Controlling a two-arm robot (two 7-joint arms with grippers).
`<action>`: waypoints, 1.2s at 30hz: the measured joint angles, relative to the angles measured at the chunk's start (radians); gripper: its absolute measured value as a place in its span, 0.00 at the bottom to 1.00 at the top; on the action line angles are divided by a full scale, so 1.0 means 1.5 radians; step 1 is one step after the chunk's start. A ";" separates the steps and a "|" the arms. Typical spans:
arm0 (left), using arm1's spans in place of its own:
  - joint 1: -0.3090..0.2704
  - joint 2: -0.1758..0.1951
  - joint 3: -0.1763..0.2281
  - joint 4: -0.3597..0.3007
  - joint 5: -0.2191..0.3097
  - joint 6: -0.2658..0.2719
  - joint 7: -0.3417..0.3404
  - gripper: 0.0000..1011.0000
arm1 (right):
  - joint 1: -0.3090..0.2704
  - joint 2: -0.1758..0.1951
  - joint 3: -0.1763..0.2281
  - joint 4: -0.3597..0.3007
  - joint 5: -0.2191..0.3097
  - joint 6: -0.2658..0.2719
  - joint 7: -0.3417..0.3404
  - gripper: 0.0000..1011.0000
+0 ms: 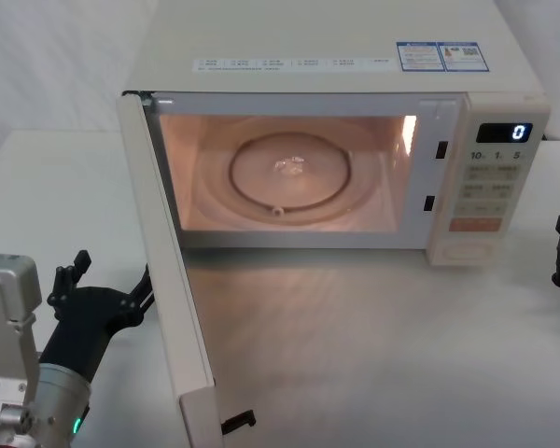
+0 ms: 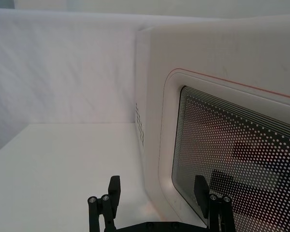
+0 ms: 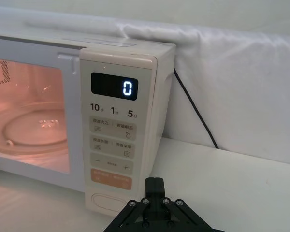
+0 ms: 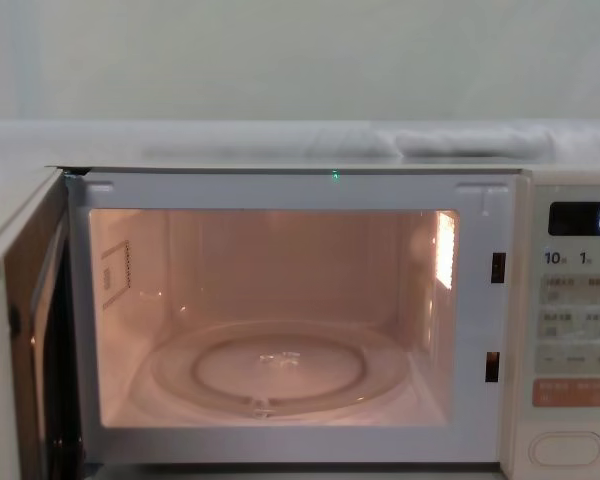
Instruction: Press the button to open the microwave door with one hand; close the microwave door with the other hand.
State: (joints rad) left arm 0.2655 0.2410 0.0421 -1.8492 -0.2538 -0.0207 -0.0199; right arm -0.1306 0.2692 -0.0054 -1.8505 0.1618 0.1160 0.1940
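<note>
head view: left gripper (image 1: 103, 289) just outside the open microwave door (image 1: 168, 280).

Microwave (image 1: 355, 56): cream-white, cavity lit pinkish-orange. Microwave door (image 2: 222, 96): dark window with white dot pattern, thin pink outline. Display (image 3: 114, 86): black, white "0".

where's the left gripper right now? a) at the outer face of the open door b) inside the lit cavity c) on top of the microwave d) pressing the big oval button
a: the left gripper sits with open fingers against the outer windowed face of the microwave door, which stands swung wide open; the head view shows it to the left of the door.
</note>
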 joint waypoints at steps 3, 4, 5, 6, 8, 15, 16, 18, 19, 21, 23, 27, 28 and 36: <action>0.000 0.000 0.000 0.000 0.000 0.000 0.000 0.99 | 0.000 -0.001 0.000 0.000 0.000 0.000 -0.001 0.00; 0.000 0.000 0.000 0.000 0.000 0.000 0.000 0.99 | 0.000 -0.001 0.000 0.000 0.000 0.000 -0.001 0.00; 0.000 0.000 0.000 0.000 0.000 0.000 0.000 0.99 | 0.000 -0.001 0.000 0.000 0.000 0.000 -0.001 0.00; 0.000 0.000 0.000 0.000 0.000 0.000 0.000 0.99 | 0.000 -0.001 0.000 0.000 0.000 0.000 -0.001 0.02; 0.000 0.000 0.000 0.000 0.000 0.000 0.000 0.99 | 0.000 -0.001 0.000 0.001 0.000 0.000 -0.001 0.08; 0.000 0.000 0.000 0.000 0.000 0.000 0.000 0.99 | 0.000 -0.002 0.000 0.001 0.000 0.000 -0.002 0.27; 0.000 0.000 0.000 0.000 0.000 0.000 0.000 0.99 | 0.000 -0.002 0.000 0.001 0.000 0.000 -0.003 0.28; 0.000 0.000 0.000 0.000 0.000 0.000 0.000 0.99 | 0.000 -0.002 0.000 0.001 0.000 0.000 -0.003 0.36; 0.000 0.000 0.000 0.000 0.000 0.000 0.000 0.99 | 0.000 -0.002 0.000 0.001 0.000 0.000 -0.003 0.38; 0.000 0.000 0.000 0.000 0.000 0.000 0.000 0.99 | 0.000 -0.002 0.000 0.001 0.000 0.000 -0.003 0.46; 0.000 0.000 0.000 0.000 0.000 0.000 0.000 0.99 | 0.000 -0.002 0.000 0.001 0.000 0.000 -0.003 0.52; 0.000 0.000 0.000 0.000 0.000 0.000 0.000 0.99 | 0.000 -0.003 0.000 0.001 0.000 0.000 -0.003 0.64; 0.000 0.000 0.000 0.000 0.000 0.000 0.000 0.99 | 0.000 -0.003 0.000 0.001 0.000 0.000 -0.003 0.66; 0.000 0.000 0.000 0.000 0.000 0.000 0.000 0.99 | 0.000 -0.003 0.000 0.001 -0.001 0.000 -0.004 0.91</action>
State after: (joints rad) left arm 0.2655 0.2410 0.0421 -1.8492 -0.2538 -0.0208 -0.0199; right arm -0.1309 0.2651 -0.0049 -1.8489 0.1609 0.1160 0.1882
